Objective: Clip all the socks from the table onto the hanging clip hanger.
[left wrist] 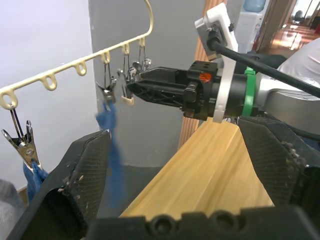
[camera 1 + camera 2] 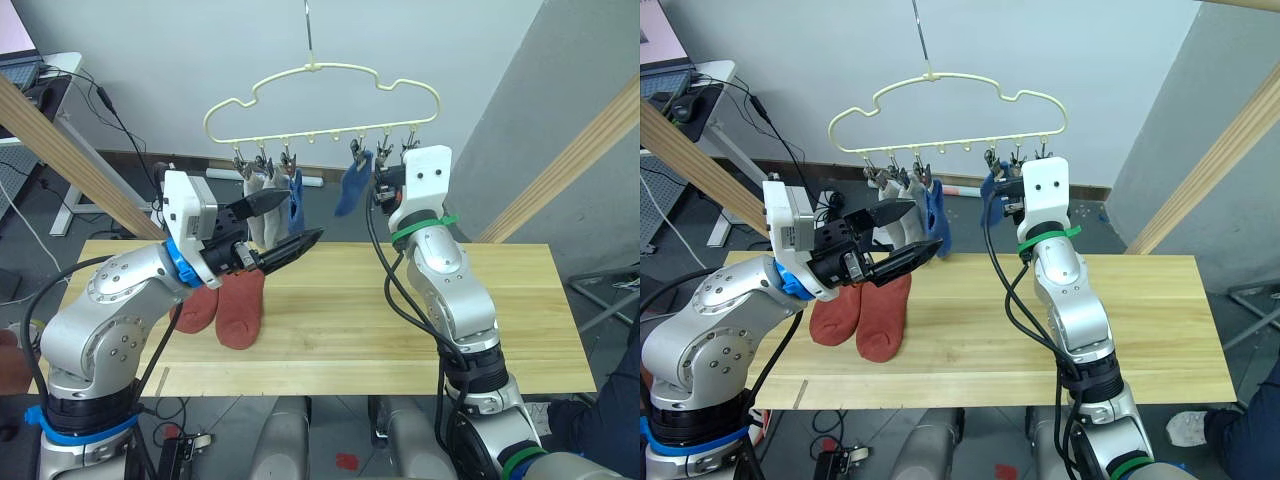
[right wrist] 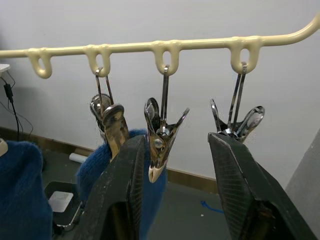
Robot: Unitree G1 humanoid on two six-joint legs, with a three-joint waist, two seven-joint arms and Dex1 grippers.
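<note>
Overhead, unlabelled clip hanger (image 2: pixel 322 105), right claw (image 3: pixel 170 165) parted around clip (image 3: pixel 161 140)

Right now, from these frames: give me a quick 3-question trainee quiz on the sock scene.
1. True or false: the two rust-red socks already hang from the clip hanger.
2. Multiple choice: how many socks hang from the hanger? A two, B four, C six.
3. Fill in: the right gripper is raised at the hanger, its jaws open either side of an empty ___.
Key: 1 false, they lie on the table. 2 B, two light grey socks and two blue socks. 3 clip.
</note>
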